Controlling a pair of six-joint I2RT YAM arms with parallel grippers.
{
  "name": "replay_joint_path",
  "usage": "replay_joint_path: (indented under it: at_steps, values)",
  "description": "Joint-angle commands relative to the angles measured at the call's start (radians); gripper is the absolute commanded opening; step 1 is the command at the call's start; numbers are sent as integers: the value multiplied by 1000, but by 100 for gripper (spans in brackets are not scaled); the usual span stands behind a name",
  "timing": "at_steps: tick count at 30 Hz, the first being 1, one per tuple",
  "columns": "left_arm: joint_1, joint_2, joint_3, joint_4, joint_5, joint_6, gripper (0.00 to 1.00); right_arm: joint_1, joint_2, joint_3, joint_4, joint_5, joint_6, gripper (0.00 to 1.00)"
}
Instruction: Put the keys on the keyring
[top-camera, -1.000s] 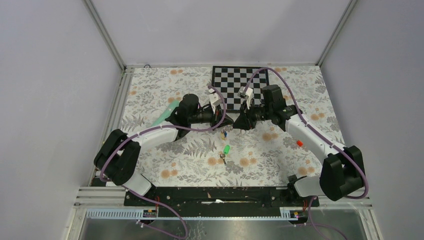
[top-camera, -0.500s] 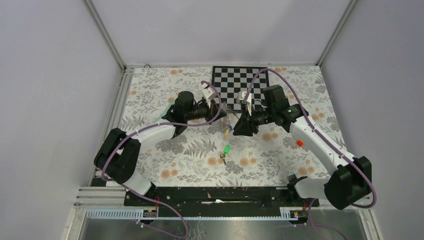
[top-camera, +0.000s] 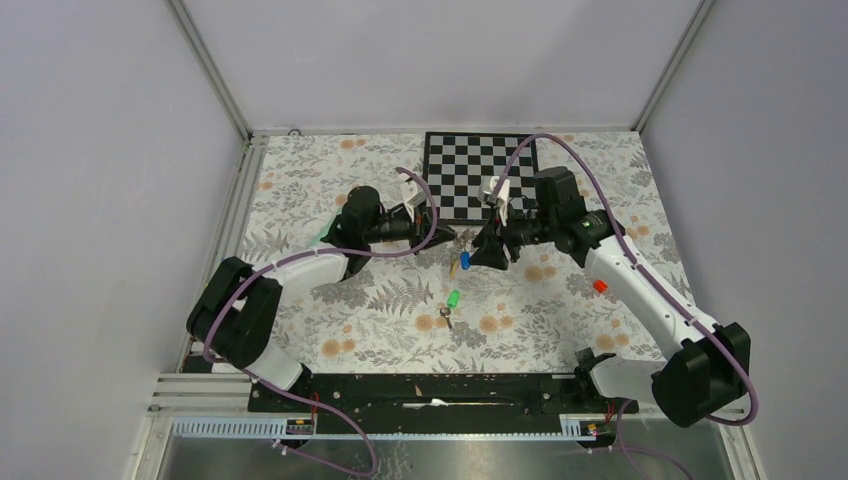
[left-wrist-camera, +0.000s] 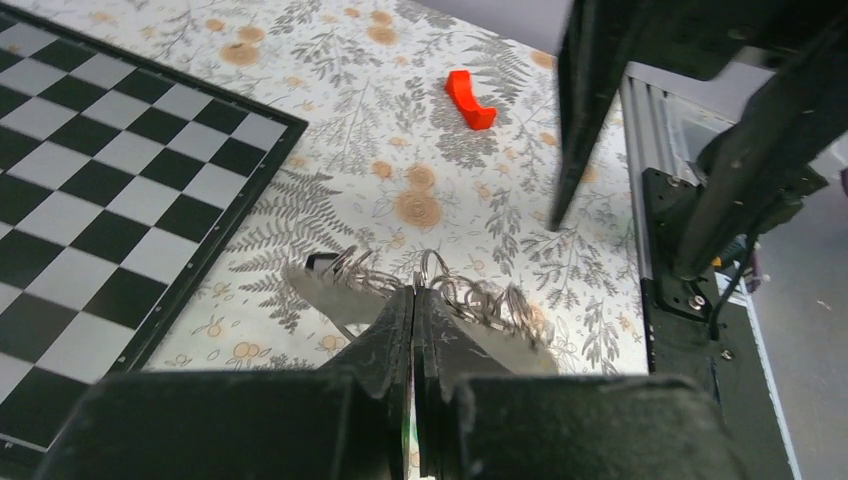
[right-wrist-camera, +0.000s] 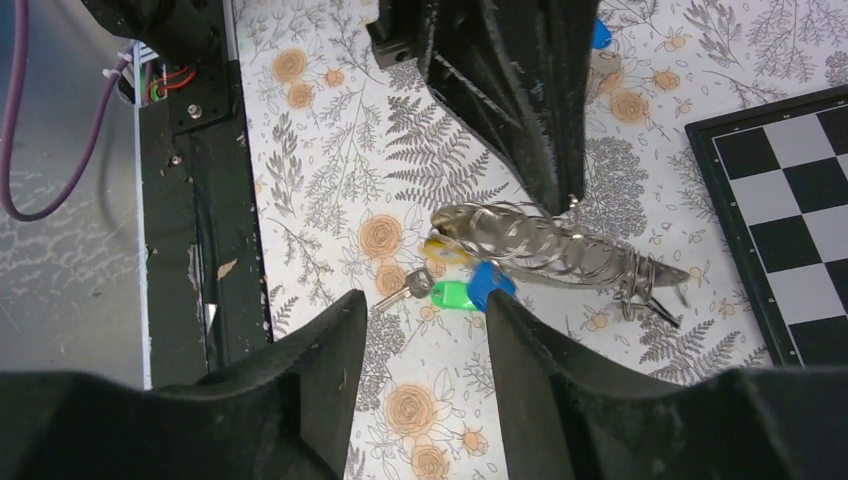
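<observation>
Your right gripper (top-camera: 483, 250) has just let go. A second ago it was pressed in against the left gripper (top-camera: 441, 236) at mid-table. Now its jaws stand apart with nothing between them, and it has risen slightly. Its own wrist view shows the keyring and keys just ahead of the open jaws.

Your left gripper has drawn back slightly toward 9 o'clock and is clenched on the keyring (right-wrist-camera: 560, 245). The ring shows as a silvery coil sticking out on both sides of the closed tips, held above the cloth just at 6 o'clock of the chessboard (top-camera: 478, 175).

The blue key (top-camera: 465, 258) and yellow key (top-camera: 456, 268) sit just below the ring, between the two grippers. They have shifted along with it. From that I judge they hang from the ring rather than lie on the cloth, though no view shows the threading itself.

The green key (top-camera: 453, 298) lies flat on the table at 6 o'clock of those two, well apart from the ring and not yet on it. I cannot find a second blue key in any view.

So the release looks like the end of one threading, not a fumble. Your right gripper is free to fetch the green key. Hold the left one steady so the hanging keys do not slide off.
</observation>
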Motion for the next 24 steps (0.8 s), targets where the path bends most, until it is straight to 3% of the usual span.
replay_joint_path:
  at_steps: [1, 5, 10, 16, 24]
  values:
    - [4, -47, -14, 155, 113, -25, 0, -3, 20, 48, 83, 3, 46, 57]
    - [4, -51, -26, 182, 166, -31, 0, -3, 46, 85, 102, 12, 57, 57]
    - [4, -58, -45, 239, 240, -36, 0, -3, 64, 104, 123, 24, 44, 46]
    - [4, -63, -98, 416, 301, -118, 0, -3, 68, 45, 134, -76, -9, 36]
    - [4, -56, -108, 478, 330, -158, 0, -3, 74, 8, 160, -145, -19, 27]
